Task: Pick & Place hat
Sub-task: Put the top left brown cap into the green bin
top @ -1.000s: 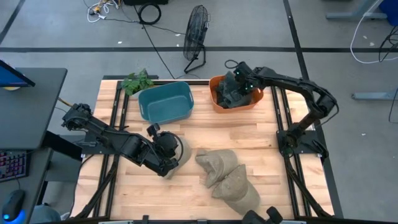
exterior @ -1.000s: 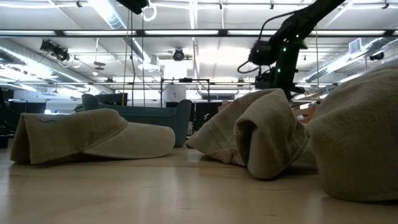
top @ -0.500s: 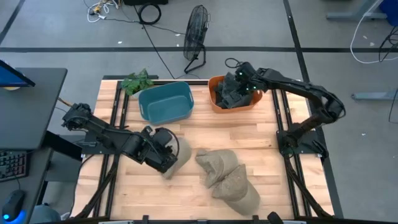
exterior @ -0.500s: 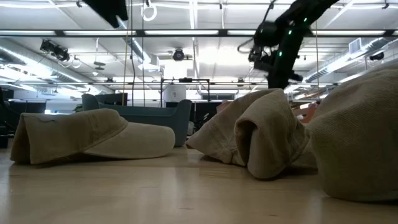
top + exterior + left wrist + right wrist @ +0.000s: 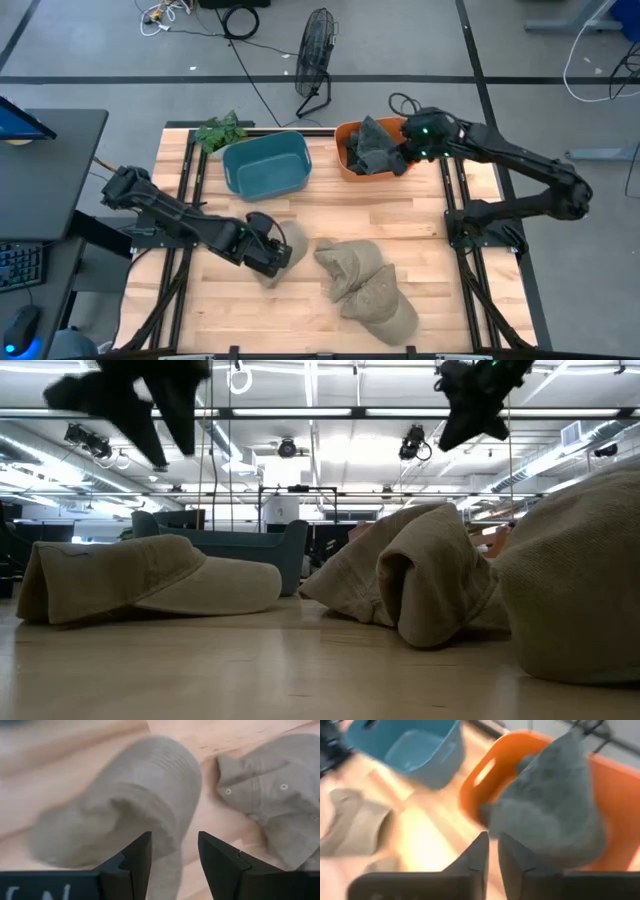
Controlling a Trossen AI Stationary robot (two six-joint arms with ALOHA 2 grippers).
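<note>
A tan hat lies crown-up on the wooden table, brim flat on the wood. My left gripper hovers open right above it, fingers pointing down, touching nothing. A dark grey hat sits in the orange bin at the far right, one part poking over the far rim. My right gripper is shut and hangs in the air over the right part of that bin.
Two more tan hats lie heaped against each other near the table's near edge, right of my left gripper. A teal bin stands left of the orange one, and a small green plant sits at the far left corner.
My right gripper has drawn back out of the orange bin, rising and moving toward the table's right edge; the grey hat stays in the bin. My left gripper has come down and slightly toward the near edge, closer over the tan hat.
</note>
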